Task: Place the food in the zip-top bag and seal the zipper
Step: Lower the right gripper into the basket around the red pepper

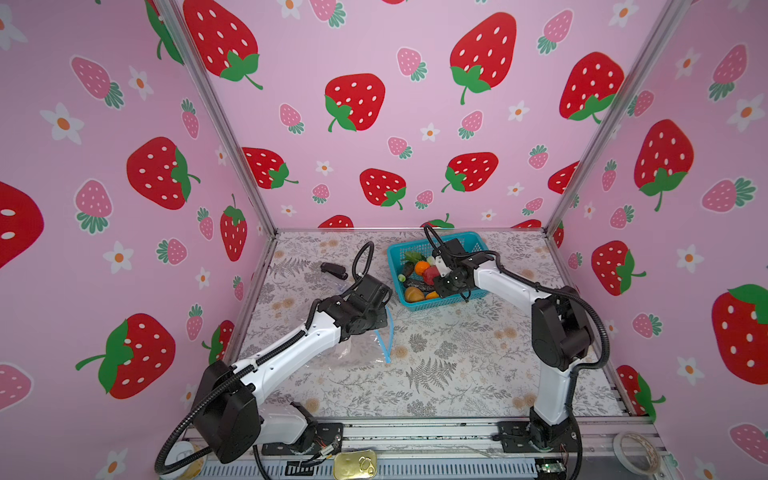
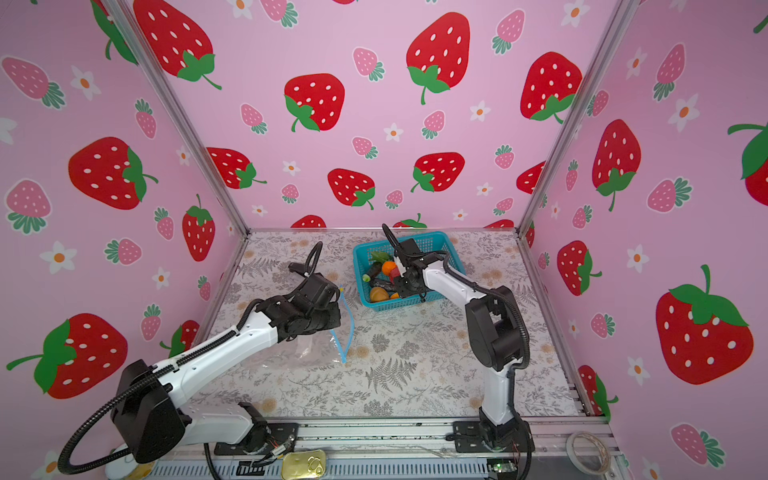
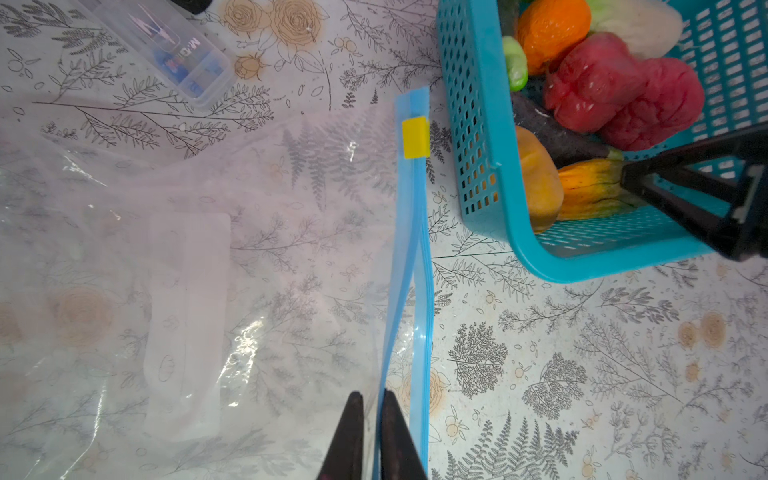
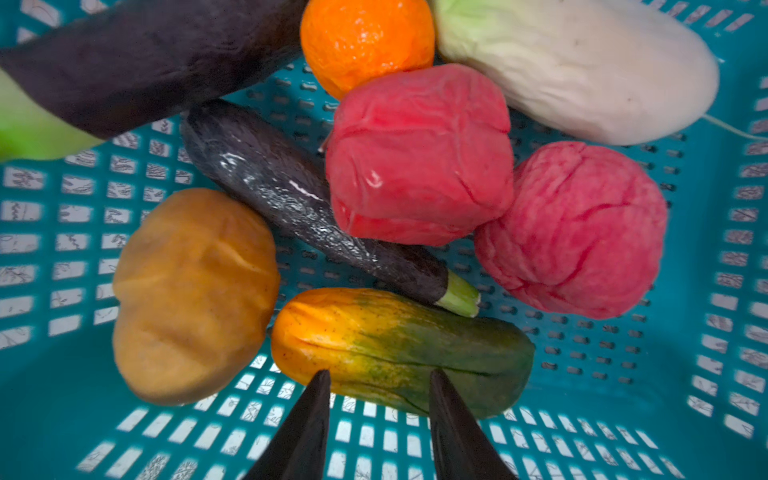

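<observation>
Pink walls (image 1: 415, 41) show red strawberries, the table (image 3: 582, 374) a grey fern and tan rose print; the clear bag (image 3: 166, 249) has a light-blue zipper (image 3: 411, 257) and yellow slider (image 3: 415, 137); the teal basket (image 4: 706, 374) holds orange, white, red-pink, dark purple and green-orange food (image 4: 419, 158).

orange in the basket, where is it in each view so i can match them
In a top view: the orange is right of centre, in the left half of the teal basket.
In a top view: same spot in the basket, near mid-picture.
Left wrist: between the green piece and the white radish.
Right wrist: between the dark eggplant and the white radish.
Shared landmark: the teal basket.
</observation>
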`<state>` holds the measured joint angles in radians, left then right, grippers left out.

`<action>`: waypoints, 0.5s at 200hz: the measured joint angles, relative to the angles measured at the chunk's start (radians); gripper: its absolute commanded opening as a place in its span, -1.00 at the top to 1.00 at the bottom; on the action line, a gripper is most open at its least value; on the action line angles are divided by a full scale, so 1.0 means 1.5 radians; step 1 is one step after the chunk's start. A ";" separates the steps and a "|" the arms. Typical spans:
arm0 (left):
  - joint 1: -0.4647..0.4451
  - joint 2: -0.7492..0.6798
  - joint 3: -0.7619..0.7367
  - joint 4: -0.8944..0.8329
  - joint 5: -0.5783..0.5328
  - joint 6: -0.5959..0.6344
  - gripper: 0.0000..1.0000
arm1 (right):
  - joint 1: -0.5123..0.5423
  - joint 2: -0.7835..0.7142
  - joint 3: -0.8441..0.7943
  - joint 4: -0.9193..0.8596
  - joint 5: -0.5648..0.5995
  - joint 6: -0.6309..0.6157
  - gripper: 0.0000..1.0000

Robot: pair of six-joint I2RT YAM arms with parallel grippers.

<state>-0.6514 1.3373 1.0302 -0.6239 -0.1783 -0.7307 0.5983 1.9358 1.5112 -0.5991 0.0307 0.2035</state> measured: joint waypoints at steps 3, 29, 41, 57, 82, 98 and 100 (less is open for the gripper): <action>0.000 0.000 0.000 0.000 0.000 0.000 0.75 | -0.004 0.000 0.001 -0.001 0.002 0.000 0.15; 0.000 0.000 0.000 0.001 0.004 0.000 0.75 | -0.042 0.000 0.002 -0.002 0.023 0.001 0.15; 0.000 0.000 0.000 0.004 0.005 0.000 0.75 | -0.055 0.000 0.001 -0.002 0.033 0.001 0.15; 0.000 0.000 0.000 0.006 0.005 0.000 0.75 | -0.069 -0.007 -0.013 0.001 0.043 0.001 0.15; 0.000 0.000 0.000 0.012 0.005 0.000 0.75 | -0.067 -0.023 -0.047 0.003 0.047 0.003 0.15; 0.000 0.000 0.000 0.015 0.008 0.000 0.75 | -0.064 -0.035 -0.065 0.005 0.048 0.004 0.15; 0.000 0.000 0.000 0.015 0.008 0.000 0.75 | -0.064 -0.036 -0.067 0.005 0.047 0.004 0.15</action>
<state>-0.6518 1.3373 1.0302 -0.6014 -0.1665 -0.7307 0.5018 1.8824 1.4109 -0.5919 0.1017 0.2092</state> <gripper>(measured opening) 0.126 0.426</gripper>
